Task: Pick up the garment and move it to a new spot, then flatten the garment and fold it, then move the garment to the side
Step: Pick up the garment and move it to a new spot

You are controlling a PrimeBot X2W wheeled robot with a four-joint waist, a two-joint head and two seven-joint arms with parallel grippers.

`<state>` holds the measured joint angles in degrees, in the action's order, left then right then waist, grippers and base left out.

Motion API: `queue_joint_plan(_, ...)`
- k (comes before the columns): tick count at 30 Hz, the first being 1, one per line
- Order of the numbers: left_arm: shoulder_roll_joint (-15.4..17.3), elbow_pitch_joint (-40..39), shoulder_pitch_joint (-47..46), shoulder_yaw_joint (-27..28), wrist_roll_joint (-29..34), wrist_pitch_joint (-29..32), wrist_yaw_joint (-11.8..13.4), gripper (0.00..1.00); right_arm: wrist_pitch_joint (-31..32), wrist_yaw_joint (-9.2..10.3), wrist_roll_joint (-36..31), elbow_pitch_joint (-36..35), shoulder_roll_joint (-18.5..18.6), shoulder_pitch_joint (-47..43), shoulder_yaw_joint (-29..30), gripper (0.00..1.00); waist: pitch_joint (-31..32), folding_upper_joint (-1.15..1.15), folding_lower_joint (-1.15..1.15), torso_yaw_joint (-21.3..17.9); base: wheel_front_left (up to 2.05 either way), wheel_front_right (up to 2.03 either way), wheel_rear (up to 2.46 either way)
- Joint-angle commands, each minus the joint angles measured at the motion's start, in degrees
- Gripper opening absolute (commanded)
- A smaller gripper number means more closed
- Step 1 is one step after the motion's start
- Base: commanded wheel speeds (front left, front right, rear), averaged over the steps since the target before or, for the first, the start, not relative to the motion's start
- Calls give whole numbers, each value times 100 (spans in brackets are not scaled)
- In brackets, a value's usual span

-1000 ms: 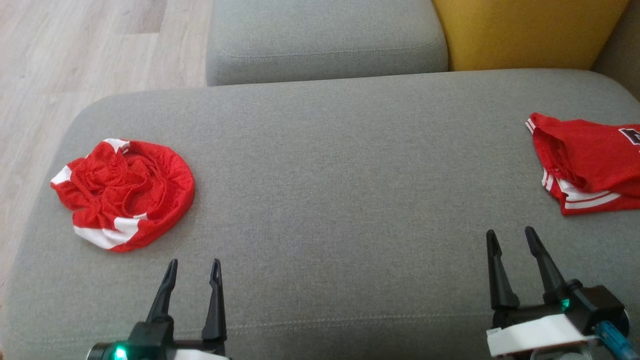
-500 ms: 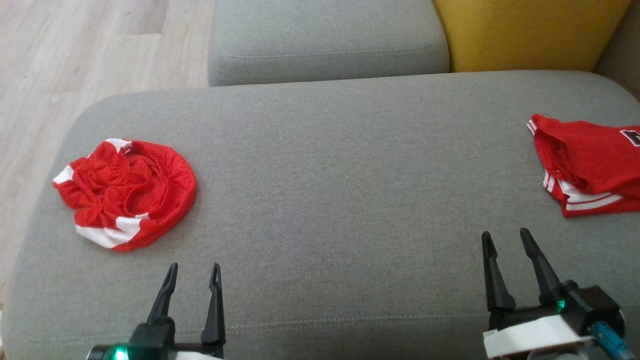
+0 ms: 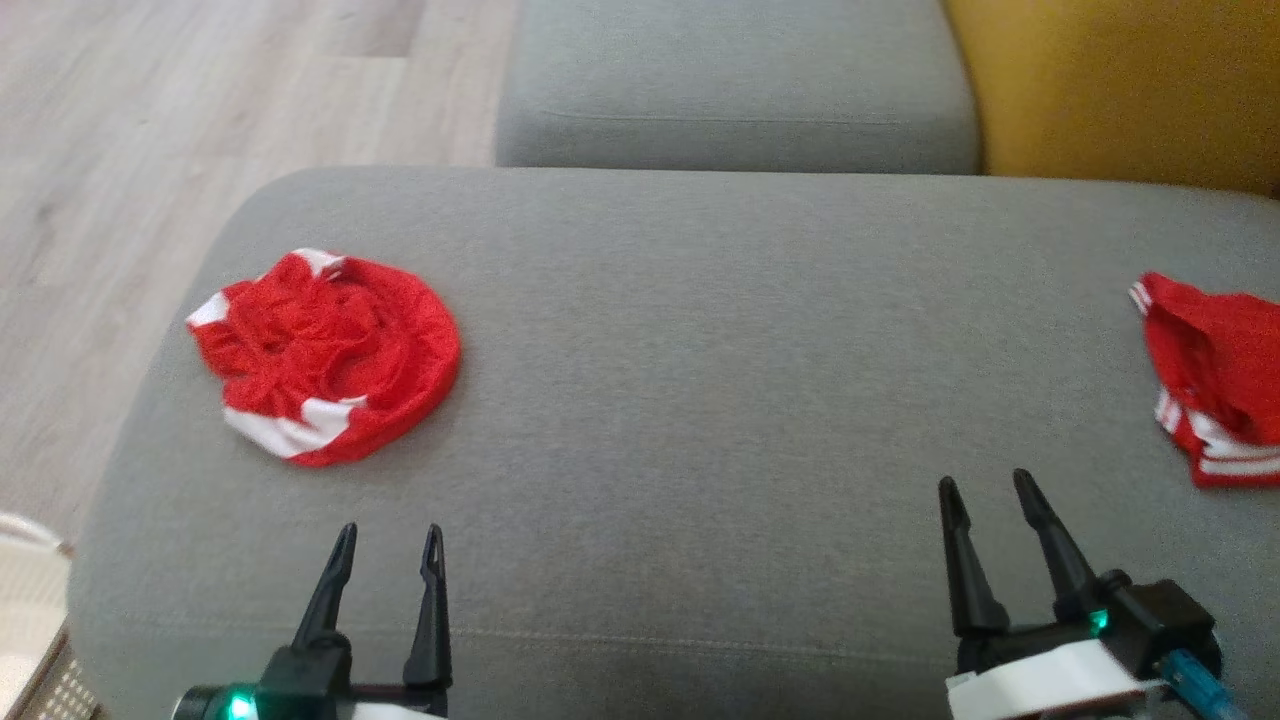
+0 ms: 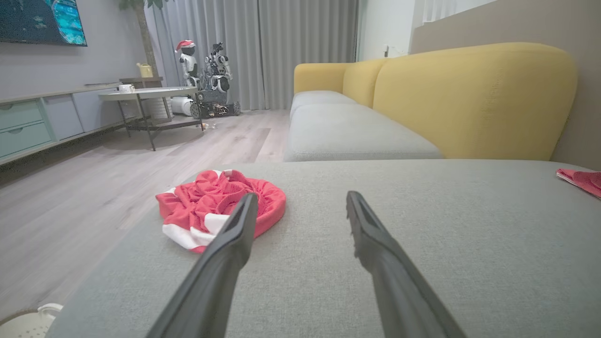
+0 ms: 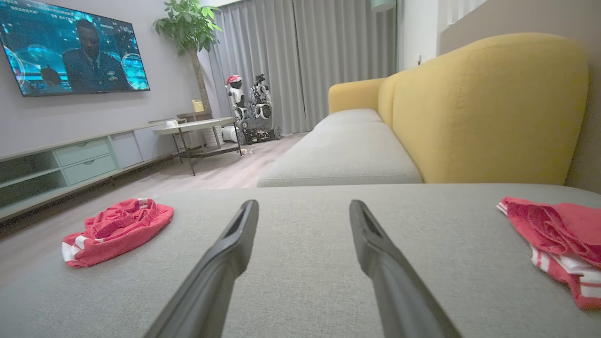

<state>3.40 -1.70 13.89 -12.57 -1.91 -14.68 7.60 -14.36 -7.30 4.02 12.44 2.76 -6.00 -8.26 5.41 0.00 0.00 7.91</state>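
A crumpled red garment [image 3: 330, 355] with white bands lies bunched on the left part of the grey seat cushion [image 3: 700, 350]. The left wrist view shows this garment [image 4: 216, 206] just ahead and left of my fingers. In the right wrist view the garment [image 5: 117, 230] sits far to the left. My left gripper [image 3: 390, 530] hovers open near the cushion's front edge, a short way short of the garment, nothing between its fingers [image 4: 235, 234]. My right gripper [image 3: 985, 480] stands open and empty at the front right.
A second red garment with white stripes [image 3: 1220, 380] lies at the cushion's right end, partly cut off. Beyond are another grey seat [image 3: 735, 90] and a yellow backrest [image 3: 1120, 90]. Wooden floor [image 3: 100, 150] borders the left edge; a white basket [image 3: 25, 570] sits low left.
The head camera has swung left, so the whole picture shifted right. The garments lie as before. Both grippers stay open and hold nearly the same places.
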Motion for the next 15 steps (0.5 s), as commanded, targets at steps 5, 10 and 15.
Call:
queue_joint_plan(5,-41,-285,-188,204,114,-32,19,100,-63,-19,149,-184,12,109,-309,100,10,0,0,726,0,0,0)
queue_joint_plan(10,-16,-405,-94,271,109,-32,25,100,-63,-19,195,-163,12,138,-370,100,-5,0,0,1185,0,0,0)
queue_joint_plan(15,13,-470,-60,325,111,-32,10,100,-63,-19,200,-150,12,138,-384,100,-19,0,0,1519,0,0,0)
